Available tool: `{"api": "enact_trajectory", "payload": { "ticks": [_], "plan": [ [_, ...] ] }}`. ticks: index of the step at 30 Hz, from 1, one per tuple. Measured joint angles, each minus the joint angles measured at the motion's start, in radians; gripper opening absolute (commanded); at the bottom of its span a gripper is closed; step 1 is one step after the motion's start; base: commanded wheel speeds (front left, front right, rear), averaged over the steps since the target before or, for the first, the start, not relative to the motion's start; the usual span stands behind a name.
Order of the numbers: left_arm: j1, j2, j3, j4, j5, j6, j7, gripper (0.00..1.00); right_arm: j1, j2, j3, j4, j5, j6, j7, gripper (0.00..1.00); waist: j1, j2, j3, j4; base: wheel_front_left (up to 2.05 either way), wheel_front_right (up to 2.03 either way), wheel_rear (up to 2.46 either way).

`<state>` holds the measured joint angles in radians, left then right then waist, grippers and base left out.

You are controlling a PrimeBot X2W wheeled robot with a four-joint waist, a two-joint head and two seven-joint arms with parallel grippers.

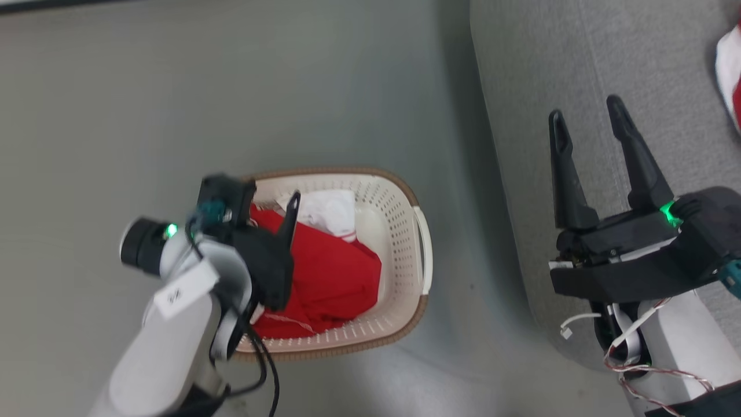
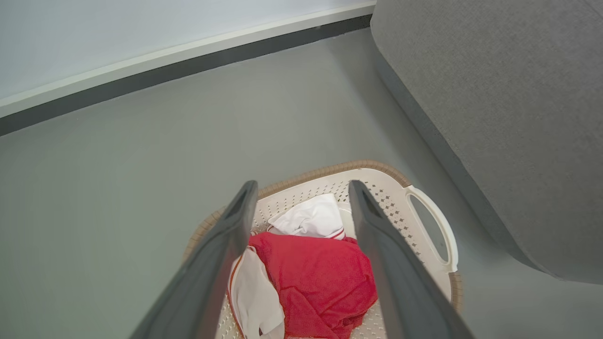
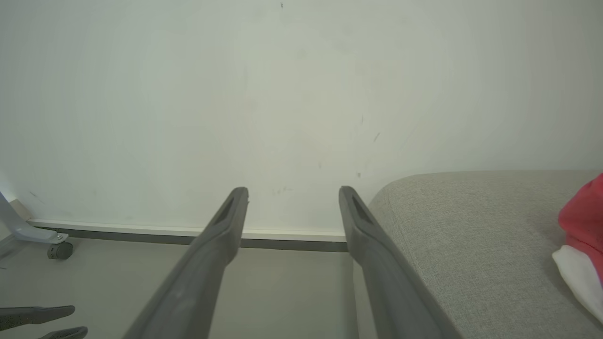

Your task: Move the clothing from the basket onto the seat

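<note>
Left gripper hangs over the basket, fingers spread, nothing between them. It points down at the clothing in the basket. My read: it's lined up for a grab, with the gap wide enough to take a bunch of cloth. No contact with the fabric that I can confirm.

Right gripper is also spread and empty, over the left edge of the seat. It's probably parked there to stay out of the left arm's way.

The basket sits on the floor just left of the seat, so the carry across is short.

Counts:
- 1 basket
- 1 seat cushion
- 2 grippers, both released
- Clothing in the basket: one red heap with white parts. It could be one piece or two; I can't separate them.
- 1 red-and-white piece on seat at the far right, cut off by the frame edge.

So the job looks partly done, with the basket load left to move.
</note>
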<state>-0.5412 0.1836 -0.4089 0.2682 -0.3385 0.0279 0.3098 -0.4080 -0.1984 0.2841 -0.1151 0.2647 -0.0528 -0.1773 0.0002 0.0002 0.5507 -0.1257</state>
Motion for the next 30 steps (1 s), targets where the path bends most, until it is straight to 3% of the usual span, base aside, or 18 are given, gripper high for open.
{"api": "enact_trajectory", "payload": {
  "ticks": [8, 15, 30],
  "plan": [
    [-0.139, -0.025, -0.011, 0.089, 0.037, 0.021, 0.091, 1.0, -0.058, 0.016, -0.005, -0.002, 0.009, 0.005, -0.01, 1.0, 0.0, 0.0, 0.104, -0.028, 0.0, 0.0, 0.0],
    [-0.19, -0.001, 0.032, 0.18, 0.046, 0.053, 0.148, 1.0, -0.114, 0.035, -0.01, -0.002, 0.015, 0.009, -0.028, 1.0, 0.0, 0.0, 0.207, -0.06, 0.0, 0.0, 0.0],
    [-0.268, -0.012, 0.037, 0.337, 0.091, 0.077, 0.171, 1.0, -0.18, 0.066, -0.024, 0.08, 0.037, 0.027, -0.062, 1.0, -0.0001, 0.0, 0.373, -0.14, 0.0, 0.0, 0.0]
  ]
}}
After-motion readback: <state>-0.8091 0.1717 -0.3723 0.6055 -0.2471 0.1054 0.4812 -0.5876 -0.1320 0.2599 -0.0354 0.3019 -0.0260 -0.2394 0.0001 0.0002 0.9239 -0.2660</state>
